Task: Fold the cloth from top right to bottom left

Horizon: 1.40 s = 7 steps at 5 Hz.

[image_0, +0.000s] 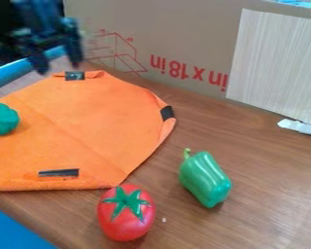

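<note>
Orange, flat fabric cloth (80, 116), lying below the widely parted black two-finger pincer (56, 57) on the brown wooden surface (268, 170), should handle light and limp, best pinched at its upper-right rim (138, 92).

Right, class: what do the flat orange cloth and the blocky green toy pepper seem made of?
The flat orange cloth looks like soft, matte fabric: it shows a crease and turned-over edges, without shine. The blocky green toy pepper looks like smooth, glossy plastic, given its bright highlights, though coated foam is possible.

Orange cloth (87, 116), red-and-green tomato (121, 221)
</note>
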Motion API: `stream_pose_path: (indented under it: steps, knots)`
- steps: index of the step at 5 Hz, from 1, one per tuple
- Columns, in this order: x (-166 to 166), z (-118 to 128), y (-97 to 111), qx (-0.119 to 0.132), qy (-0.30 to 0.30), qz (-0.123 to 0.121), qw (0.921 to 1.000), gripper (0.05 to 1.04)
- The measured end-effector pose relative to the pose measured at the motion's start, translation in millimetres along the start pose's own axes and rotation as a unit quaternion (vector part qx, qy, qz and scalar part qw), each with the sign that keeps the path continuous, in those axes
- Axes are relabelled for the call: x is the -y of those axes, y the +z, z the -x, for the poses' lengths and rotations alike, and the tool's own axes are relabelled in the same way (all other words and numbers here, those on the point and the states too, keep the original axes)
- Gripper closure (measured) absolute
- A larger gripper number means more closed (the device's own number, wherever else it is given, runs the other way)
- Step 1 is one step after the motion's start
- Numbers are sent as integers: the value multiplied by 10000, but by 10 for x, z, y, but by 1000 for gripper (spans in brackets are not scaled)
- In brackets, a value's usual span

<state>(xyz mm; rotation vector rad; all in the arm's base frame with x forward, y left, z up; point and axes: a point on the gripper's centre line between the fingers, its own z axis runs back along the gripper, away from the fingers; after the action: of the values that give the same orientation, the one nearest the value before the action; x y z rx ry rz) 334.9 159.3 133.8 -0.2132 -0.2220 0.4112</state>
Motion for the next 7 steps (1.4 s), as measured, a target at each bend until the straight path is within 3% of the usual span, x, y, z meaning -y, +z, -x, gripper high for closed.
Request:
stream_pose_path:
  steps: [1,2,4,5,7]
  knots:
    - [320,-55,-96,94,391,18,9992,83]
    - [635,-62,-303,-58,656,150,9977,83]
    - [1073,-93,-567,298,1157,148,9927,83]
    - [1175,-105,-684,414,1223,74,9916,83]
    - [1210,-71,-941,235,1399,-278,9895,83]
